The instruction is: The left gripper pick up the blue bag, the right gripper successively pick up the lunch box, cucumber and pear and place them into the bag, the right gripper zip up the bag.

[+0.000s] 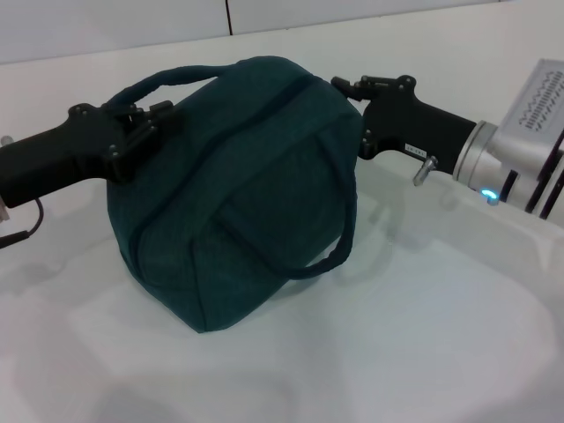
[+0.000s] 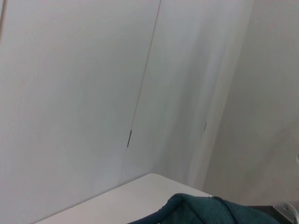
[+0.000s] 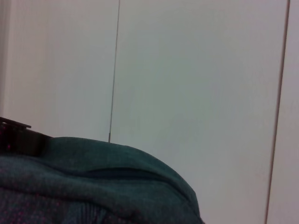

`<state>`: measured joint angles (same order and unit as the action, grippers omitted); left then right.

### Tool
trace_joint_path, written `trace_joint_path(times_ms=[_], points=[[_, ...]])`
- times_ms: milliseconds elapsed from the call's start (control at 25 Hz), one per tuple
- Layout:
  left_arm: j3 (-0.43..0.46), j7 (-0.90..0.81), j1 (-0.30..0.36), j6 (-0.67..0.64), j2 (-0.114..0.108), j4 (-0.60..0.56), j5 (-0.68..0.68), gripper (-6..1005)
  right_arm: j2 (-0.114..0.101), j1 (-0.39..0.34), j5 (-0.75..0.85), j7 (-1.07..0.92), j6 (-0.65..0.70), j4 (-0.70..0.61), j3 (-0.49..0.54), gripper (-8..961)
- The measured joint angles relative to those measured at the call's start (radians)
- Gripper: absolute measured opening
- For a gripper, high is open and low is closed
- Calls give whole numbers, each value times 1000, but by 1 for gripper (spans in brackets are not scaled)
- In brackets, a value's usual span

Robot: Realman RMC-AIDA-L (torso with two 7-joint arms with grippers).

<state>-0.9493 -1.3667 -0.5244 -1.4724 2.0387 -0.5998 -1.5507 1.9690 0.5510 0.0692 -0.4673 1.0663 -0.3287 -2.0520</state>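
Note:
The blue bag (image 1: 264, 176) rests on the white table, tilted towards me, its zipper (image 1: 220, 145) closed along the top. My left gripper (image 1: 150, 119) is shut on the bag's left end, beside the rear handle (image 1: 167, 81). My right gripper (image 1: 342, 85) is part open at the zipper's right end, against the bag; the ring pull is hidden there. The bag also shows in the left wrist view (image 2: 210, 210) and the right wrist view (image 3: 93, 186). The lunch box, cucumber and pear are out of view.
The white table (image 1: 423, 335) stretches in front and to the right of the bag. A white panelled wall (image 1: 115, 26) stands behind. The front handle (image 1: 326, 256) hangs loose down the bag's side.

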Motion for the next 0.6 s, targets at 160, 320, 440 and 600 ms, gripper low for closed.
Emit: trace_joint_path(times_ms=[160,320,440,600], points=[[0,2,0,0,0,0,2,76,7,-17,-2,62,24,-4,7,309],[0,3,0,0,0,0,7,77,22,-39,-3,107,35,-7,56,131],[0,3,0,0,0,0,7,78,26,-42,-3,105,18,-3,64,63],[0,3,0,0,5,0,9,80,29,-53,-4,103,-12,0,65,16]])
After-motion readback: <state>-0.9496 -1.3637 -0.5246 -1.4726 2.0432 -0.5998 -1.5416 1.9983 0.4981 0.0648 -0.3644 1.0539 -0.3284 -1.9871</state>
